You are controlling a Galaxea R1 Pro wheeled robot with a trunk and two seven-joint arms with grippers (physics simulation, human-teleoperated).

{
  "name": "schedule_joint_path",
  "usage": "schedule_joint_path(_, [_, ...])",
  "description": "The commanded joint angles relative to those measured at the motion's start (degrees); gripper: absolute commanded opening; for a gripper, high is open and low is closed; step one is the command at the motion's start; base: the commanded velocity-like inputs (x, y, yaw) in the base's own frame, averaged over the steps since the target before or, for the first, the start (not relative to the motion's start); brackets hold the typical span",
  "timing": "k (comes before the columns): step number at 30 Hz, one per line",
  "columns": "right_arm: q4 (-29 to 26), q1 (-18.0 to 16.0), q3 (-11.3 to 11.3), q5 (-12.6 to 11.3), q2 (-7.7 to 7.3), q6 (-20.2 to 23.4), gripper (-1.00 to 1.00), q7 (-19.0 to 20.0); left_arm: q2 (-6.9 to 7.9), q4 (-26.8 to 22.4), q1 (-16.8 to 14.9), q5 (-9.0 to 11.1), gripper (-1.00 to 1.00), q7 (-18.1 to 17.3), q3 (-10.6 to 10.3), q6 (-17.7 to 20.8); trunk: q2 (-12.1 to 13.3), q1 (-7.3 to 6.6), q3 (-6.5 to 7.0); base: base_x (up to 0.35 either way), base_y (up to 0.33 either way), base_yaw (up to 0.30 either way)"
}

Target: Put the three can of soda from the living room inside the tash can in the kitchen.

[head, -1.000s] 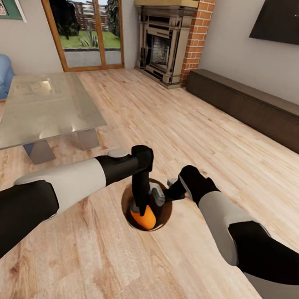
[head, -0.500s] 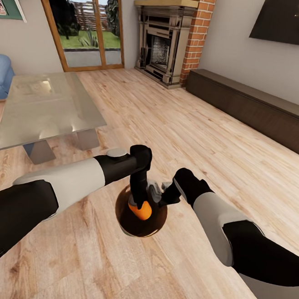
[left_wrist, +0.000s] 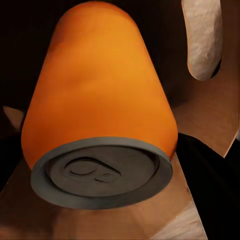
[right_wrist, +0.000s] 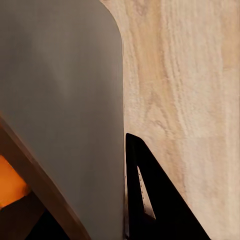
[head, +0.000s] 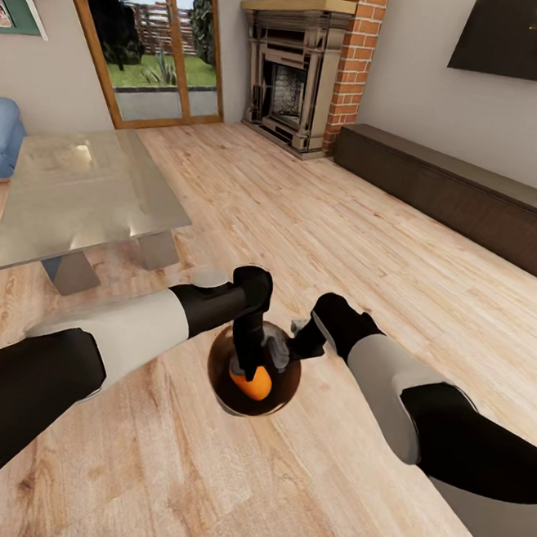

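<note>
On the left stands the glass table (head: 83,193), with no can on it that I can see. The left gripper (head: 250,372) reaches down into the bin (head: 289,382) and holds an orange can (head: 252,383). In the left wrist view the can (left_wrist: 100,107) sits between the jaws, its silvery end toward the camera, with the brown bin wall and the oval handle hole (left_wrist: 203,37) behind it. The jaws are closed on the can, about as wide as its body.

A second ago the bin stood a little further right in the head view, seemingly on the floor (head: 322,224), and the can was deep in its mouth. Half a second ago the bin had moved a little to the left and looked larger, and now it is at almost the same height, only slightly higher. The room did not shift, so the bin itself was moved.

To the right, the right gripper (head: 295,347) is at the rim of the bin. The right wrist view shows the grey outer wall (right_wrist: 60,110) very close and one dark finger (right_wrist: 150,200) beside it, so I judge that it grips the rim, though I cannot see the jaws fully.

For the task this means, in my opinion, that the bin is now carried with one can inside, not yet released. I cannot tell where the other two cans are.
</note>
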Motion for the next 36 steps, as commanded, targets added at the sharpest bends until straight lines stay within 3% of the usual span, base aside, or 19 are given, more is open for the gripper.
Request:
schedule_joint_path(1, [0.32,-0.22,-0.58,-1.86,0.07,0.41,-1.00,0.35,0.04,0.02,0.96,-0.08,-1.00,0.30,-0.07,0.00,0.00,-0.01,0.01,0.000,0.000,0.000])
schedule_joint_path(7, [1.87,-1.64,-0.76,-1.86,0.16,0.41,-1.00,0.35,-0.02,0.06,3.15,-0.07,-1.00,3.21,-0.08,0.00,0.00,-0.01,0.01,0.000,0.000,0.000])
schedule_joint_path(20, [2.67,-1.81,-1.72,-1.86,0.16,0.41,-1.00,0.35,0.20,0.06,3.46,-0.04,-1.00,6.10,0.08,0.00,0.00,-0.01,0.01,0.000,0.000,0.000])
schedule_joint_path(21, [2.69,-1.81,-1.72,-1.86,0.16,0.41,-1.00,0.35,0.22,0.06,3.47,-0.04,1.00,6.11,0.08,0.00,0.00,-0.01,0.01,0.000,0.000,0.000])
schedule_joint_path(36, [2.79,-1.81,-1.84,-1.82,-0.40,0.41,-1.00,0.35,0.56,0.68,3.42,0.22,1.00,5.96,0.11,0.00,0.00,-0.01,0.01,0.000,0.000,0.000])
